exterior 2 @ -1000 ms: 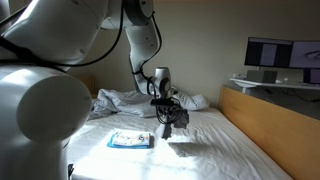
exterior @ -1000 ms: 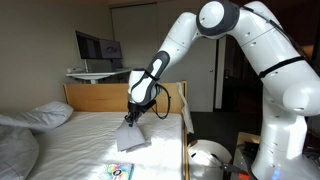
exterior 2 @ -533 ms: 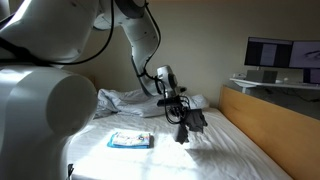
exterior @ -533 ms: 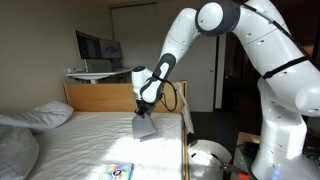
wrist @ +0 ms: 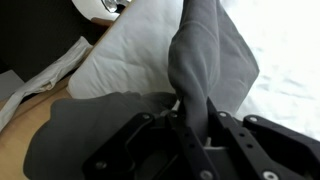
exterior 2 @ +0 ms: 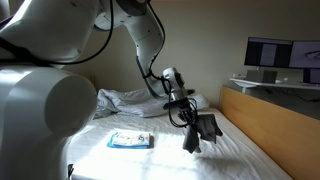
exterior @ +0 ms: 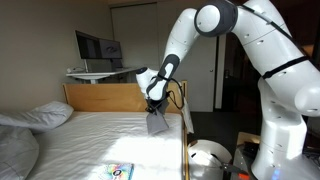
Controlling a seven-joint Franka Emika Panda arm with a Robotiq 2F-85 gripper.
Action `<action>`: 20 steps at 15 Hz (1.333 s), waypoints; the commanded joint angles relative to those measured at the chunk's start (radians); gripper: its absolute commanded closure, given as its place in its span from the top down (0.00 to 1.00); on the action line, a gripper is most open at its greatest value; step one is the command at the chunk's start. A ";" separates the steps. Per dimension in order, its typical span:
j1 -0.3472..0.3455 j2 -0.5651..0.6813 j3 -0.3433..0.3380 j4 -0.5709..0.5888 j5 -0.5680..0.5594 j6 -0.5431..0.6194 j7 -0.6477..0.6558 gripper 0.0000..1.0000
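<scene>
The tool point(exterior: 155, 102) is clamped shut on a grey cloth point(exterior: 158, 123), pinched at the top so the rest hangs in folds. The wrist view shows the fabric bunched between the jaws. Over the last second it has moved across above the white bed point(exterior: 70, 135) toward the bed's edge — the cloth now hangs clear, carried. A printed leaflet point(exterior 2: 130, 139) lies flat on the bed, well apart — its writing is too small to read.
</scene>
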 commanded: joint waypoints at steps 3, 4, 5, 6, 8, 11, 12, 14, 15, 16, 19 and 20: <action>-0.071 -0.006 0.050 0.005 -0.037 -0.022 0.033 0.16; -0.074 -0.006 0.056 0.005 -0.037 -0.022 0.033 0.16; -0.073 -0.005 0.060 0.005 -0.036 -0.022 0.032 0.16; -0.073 -0.005 0.064 0.005 -0.036 -0.022 0.032 0.06; -0.070 0.014 0.072 0.020 -0.038 -0.034 0.035 0.06; -0.098 0.065 0.073 0.065 -0.021 -0.070 0.031 0.06; -0.110 0.080 0.072 0.081 -0.015 -0.085 0.026 0.06; -0.139 0.117 0.069 0.118 -0.006 -0.111 0.021 0.06; -0.152 0.136 0.063 0.138 -0.007 -0.121 0.026 0.06; -0.168 0.158 0.058 0.161 -0.004 -0.132 0.027 0.06; -0.218 0.205 0.051 0.227 0.020 -0.174 0.024 0.06; -0.239 0.223 0.049 0.249 0.032 -0.185 0.026 0.06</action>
